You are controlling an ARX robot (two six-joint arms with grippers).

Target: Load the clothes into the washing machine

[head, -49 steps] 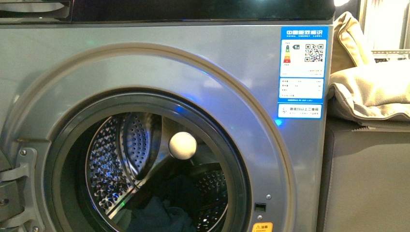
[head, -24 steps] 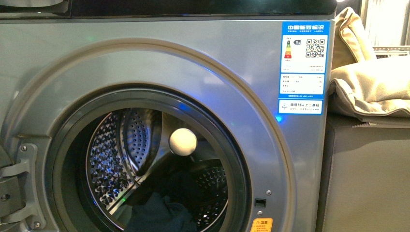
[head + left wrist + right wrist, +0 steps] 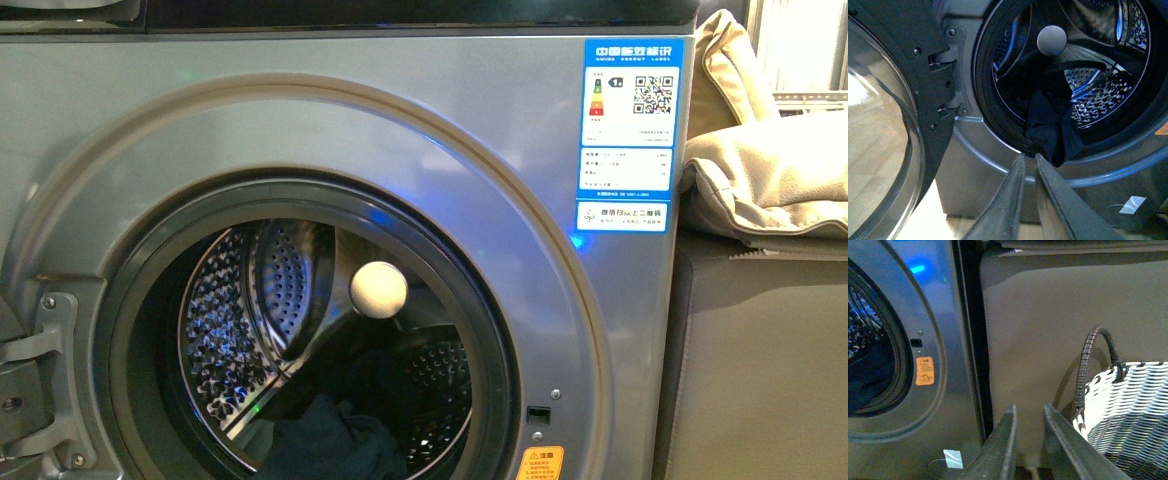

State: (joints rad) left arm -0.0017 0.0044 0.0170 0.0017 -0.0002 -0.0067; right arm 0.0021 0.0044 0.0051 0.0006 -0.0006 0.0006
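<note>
The silver-grey washing machine [image 3: 300, 130] fills the front view with its door open. The dark navy clothes [image 3: 330, 445] lie inside the perforated drum at the bottom; in the left wrist view the clothes [image 3: 1050, 122] hang over the lower lip of the drum mouth. A white ball [image 3: 378, 290] sits in the drum. My left gripper [image 3: 1028, 159] is shut and empty, just below the drum mouth near the hanging fabric. My right gripper [image 3: 1029, 410] is slightly open and empty, in front of the grey-brown cabinet [image 3: 1048, 325], right of the washing machine [image 3: 933, 340].
The open glass door [image 3: 883, 125] hangs on its hinge at the machine's left. A white woven basket [image 3: 1128, 410] with a dark handle stands by the right gripper. Beige padded fabric [image 3: 770, 180] lies on the cabinet [image 3: 760, 370].
The front view has shifted slightly; the energy label and the machine sit a little higher in frame. The clothes in the drum have not visibly moved.
</note>
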